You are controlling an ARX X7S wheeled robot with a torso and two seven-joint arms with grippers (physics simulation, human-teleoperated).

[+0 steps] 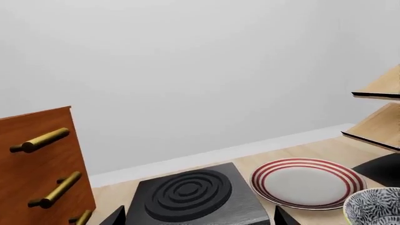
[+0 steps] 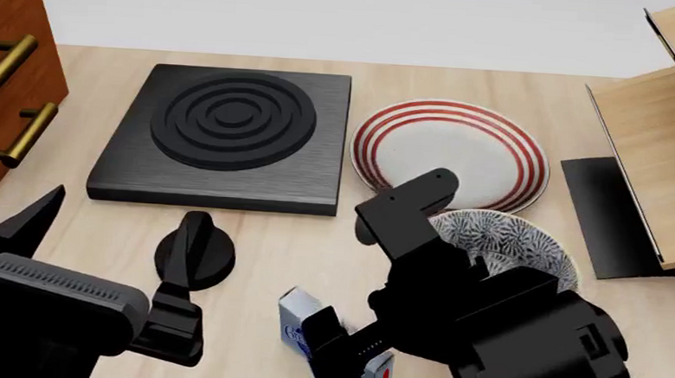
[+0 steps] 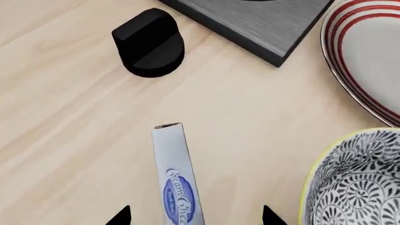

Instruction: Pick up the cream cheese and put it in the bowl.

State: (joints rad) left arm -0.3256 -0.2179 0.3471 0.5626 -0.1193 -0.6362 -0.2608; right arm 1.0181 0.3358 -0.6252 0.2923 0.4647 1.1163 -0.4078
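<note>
Bench (image 2: 311,248): pale wood, carrying all that follows.

Hob (image 2: 230,136): black square slab with raised rings, at the far left of the bench. A black knob (image 2: 195,251) stands on the bench just in front of it.

Plate (image 2: 478,153): flat, red-striped, right of the hob and beyond the bowl. Not ours for this task.

Bowl (image 2: 508,241): deep, patterned blue-grey with a yellowish rim, near the right arm and partly hidden by it in the head view. In the right wrist view it lies close beside the cheese, apart from it.

Cheese (image 3: 175,178): we list a silver box with a blue oval logo, on the bench at the near edge, between knob and bowl. In the right wrist view it shows narrow, as if standing on a long edge, though we cannot be sure. Its long axis runs straight out from the right pincer, between the two tips.

Right pincer (image 3: 195,216): tips spread wide to either side of the box's near end, holding nothing; we judge it lined up to close across the box's thin width. This arm is the nearer.

Left pincer (image 1: 196,216): well off to the left, its two tips apart and empty, facing the hob.
</note>
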